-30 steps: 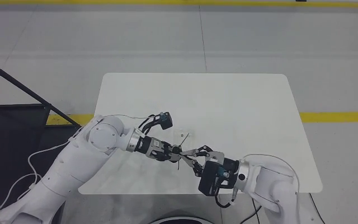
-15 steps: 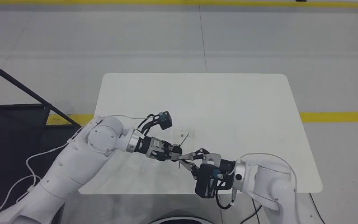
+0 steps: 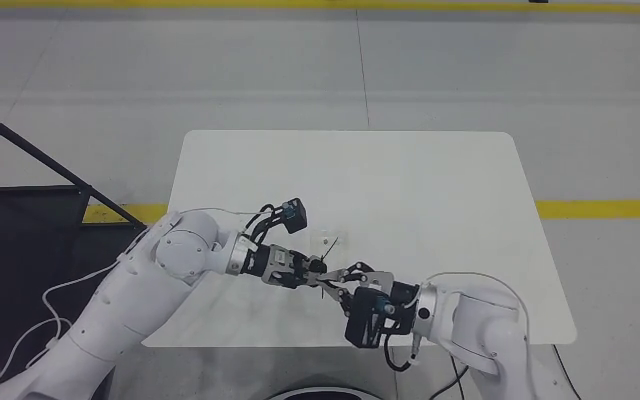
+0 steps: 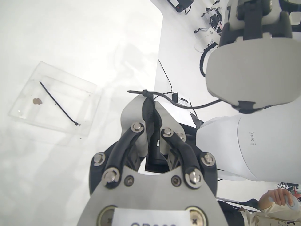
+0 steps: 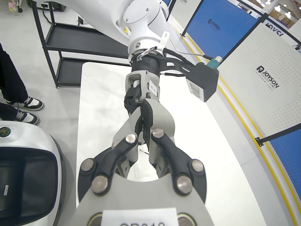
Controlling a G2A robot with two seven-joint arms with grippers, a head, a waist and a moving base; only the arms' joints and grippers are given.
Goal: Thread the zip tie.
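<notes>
Zip tie [image 4: 145, 93]: head pinched at the tips of the left gripper's [image 3: 314, 267] closed fingers, held above the worktop [image 3: 430, 180] near its front edge. Right gripper [image 3: 336, 278]: fingers pressed together, tips meeting the left's; what they hold cannot be told. Clear tray [image 3: 328, 243] with a second tie [image 4: 58, 105]: just beyond, toward the far edge.

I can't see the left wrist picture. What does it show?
The left gripper is shut on a thin black zip tie, above a white table. On the table sits a clear tray with a second zip tie lying inside.
</notes>
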